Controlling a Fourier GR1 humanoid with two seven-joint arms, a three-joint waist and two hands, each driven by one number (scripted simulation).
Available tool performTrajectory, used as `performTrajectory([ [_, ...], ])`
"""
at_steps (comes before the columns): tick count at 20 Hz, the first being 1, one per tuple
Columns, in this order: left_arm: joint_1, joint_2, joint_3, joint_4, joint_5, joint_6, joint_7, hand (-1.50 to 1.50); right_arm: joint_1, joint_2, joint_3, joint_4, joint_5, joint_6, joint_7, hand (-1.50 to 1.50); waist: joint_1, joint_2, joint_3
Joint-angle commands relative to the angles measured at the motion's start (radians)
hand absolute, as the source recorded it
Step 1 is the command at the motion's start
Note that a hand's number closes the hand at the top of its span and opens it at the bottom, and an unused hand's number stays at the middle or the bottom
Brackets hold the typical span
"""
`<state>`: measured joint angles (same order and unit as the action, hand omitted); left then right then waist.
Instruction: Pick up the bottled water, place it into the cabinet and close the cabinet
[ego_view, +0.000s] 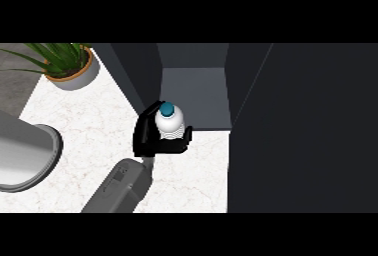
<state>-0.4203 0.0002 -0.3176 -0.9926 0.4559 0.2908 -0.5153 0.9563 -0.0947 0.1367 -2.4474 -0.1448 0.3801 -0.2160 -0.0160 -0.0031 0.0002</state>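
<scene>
The bottled water (170, 121) stands upright, its long axis running straight up toward the viewer, so its teal cap (167, 108) shows above the white ribbed body. One robot hand (156, 137) is clamped around it, black fingers curled round both sides of the body; whether this is the left or the right hand cannot be told from its grey forearm (118, 186), which comes up from the lower edge.

The bottle sits just at the front edge of the open cabinet (193, 95), whose grey floor stretches away behind it. A dark wall stands to the left of the opening, and the cabinet door (303, 125) stands as a broad dark panel on the right.

The white marbled bench (88, 125) lies open to the left. A potted plant (68, 64) stands at its far left corner, and a grey round vessel (26, 157) sits at the left edge, both well apart from the bottle.
</scene>
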Motion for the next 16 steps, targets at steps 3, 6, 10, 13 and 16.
performTrajectory([
  [3, -0.148, 0.000, -0.137, -0.018, 0.036, 0.247, 0.102, 1.50, -0.039, -0.008, -0.056, -0.062, -0.101, -0.008, 0.049, -1.50, -0.005, 0.003, 0.000],
  [6, -0.302, 0.000, -0.089, 0.102, 0.023, 0.255, 0.179, 1.50, -0.023, 0.006, -0.047, -0.059, -0.098, -0.001, 0.036, -1.50, -0.014, 0.006, 0.000],
  [10, -0.406, 0.000, -0.075, 0.258, 0.096, 0.298, 0.119, 1.50, -0.030, -0.005, -0.060, -0.025, -0.090, 0.030, 0.025, -1.50, -0.031, 0.012, -0.001],
  [13, -0.442, 0.000, -0.092, 0.342, 0.158, 0.298, 0.113, 1.50, -0.099, 0.003, -0.071, -0.001, -0.098, 0.007, 0.056, -1.50, -0.033, 0.015, -0.001],
  [16, -0.544, 0.000, -0.028, 0.457, 0.109, 0.274, 0.135, 1.50, -0.057, -0.036, -0.138, -0.060, -0.169, 0.032, 0.064, -1.50, -0.035, 0.017, 0.000],
])
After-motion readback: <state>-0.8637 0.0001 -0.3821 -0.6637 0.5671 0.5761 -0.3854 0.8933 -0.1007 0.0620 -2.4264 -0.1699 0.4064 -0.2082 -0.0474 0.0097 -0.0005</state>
